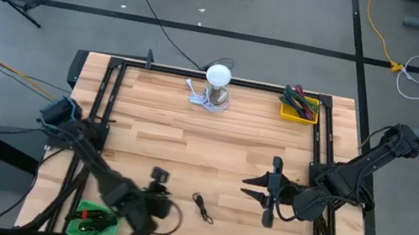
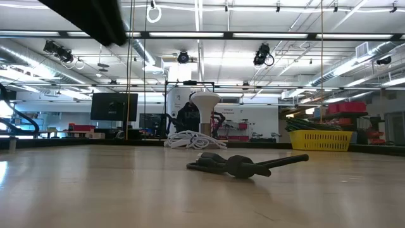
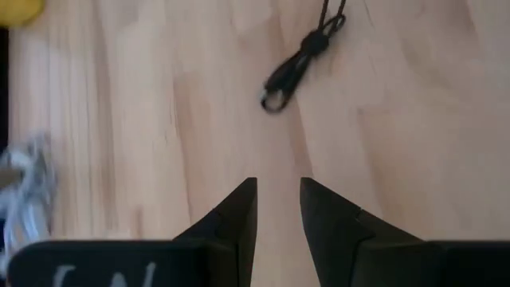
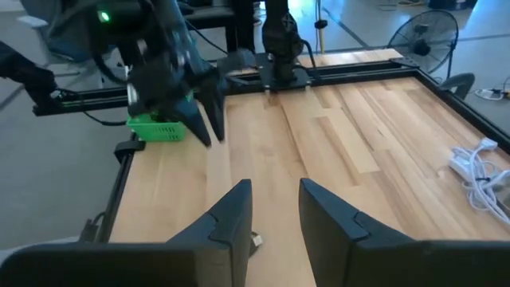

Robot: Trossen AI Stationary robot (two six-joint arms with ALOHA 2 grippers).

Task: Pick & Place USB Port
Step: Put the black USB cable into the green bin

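Note:
The USB port piece is a short black bundled cord (image 1: 202,208) that lies flat on the wooden table near its front edge; it also shows in the low view (image 2: 243,164) and the left wrist view (image 3: 303,56). My left gripper (image 1: 165,206) hovers just left of the cord, pointing slantwise down at the bare wood short of it. Its fingers (image 3: 277,209) stand slightly apart with nothing between them. My right gripper (image 1: 246,187) hangs above the table to the right of the cord, open (image 4: 275,209) and holding nothing.
A green bin (image 1: 94,222) sits at the front left corner, close behind my left gripper. A yellow bin (image 1: 301,107) stands at the far right. A white cord (image 1: 196,94) and a white-topped stand (image 1: 217,85) are at the far middle. A black frame rims the table.

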